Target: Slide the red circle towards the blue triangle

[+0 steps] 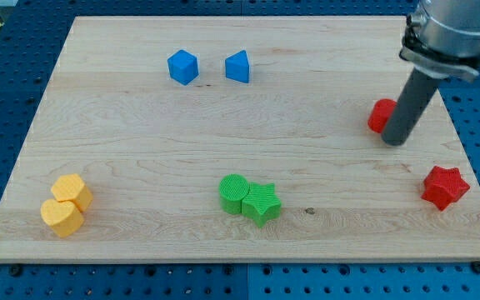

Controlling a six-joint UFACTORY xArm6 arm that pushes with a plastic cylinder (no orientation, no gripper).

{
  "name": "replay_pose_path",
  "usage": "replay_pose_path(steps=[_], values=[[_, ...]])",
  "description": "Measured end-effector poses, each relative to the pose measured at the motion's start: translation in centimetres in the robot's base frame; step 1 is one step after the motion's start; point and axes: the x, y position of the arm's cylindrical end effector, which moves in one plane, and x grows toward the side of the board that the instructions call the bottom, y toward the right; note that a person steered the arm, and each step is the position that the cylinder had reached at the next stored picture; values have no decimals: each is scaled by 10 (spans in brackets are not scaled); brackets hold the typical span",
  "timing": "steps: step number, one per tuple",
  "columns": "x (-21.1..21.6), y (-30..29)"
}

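The red circle (381, 115) lies near the view's right edge, partly hidden behind my rod. My tip (396, 141) rests on the board just right of and below the red circle, touching or nearly touching it. The blue triangle (237, 67) sits at the view's top, left of centre, far to the left of the red circle.
A blue cube (182, 67) sits just left of the blue triangle. A red star (445, 187) lies at the lower right. A green circle (234, 193) and a green star (262, 202) touch at bottom centre. Two yellow blocks (67, 205) sit at lower left. The wooden board (140, 150) carries them all.
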Motion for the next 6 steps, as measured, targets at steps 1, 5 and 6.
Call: replay_pose_path(steps=[1, 5, 6], values=[[-41, 0], [-93, 20], [-121, 20]])
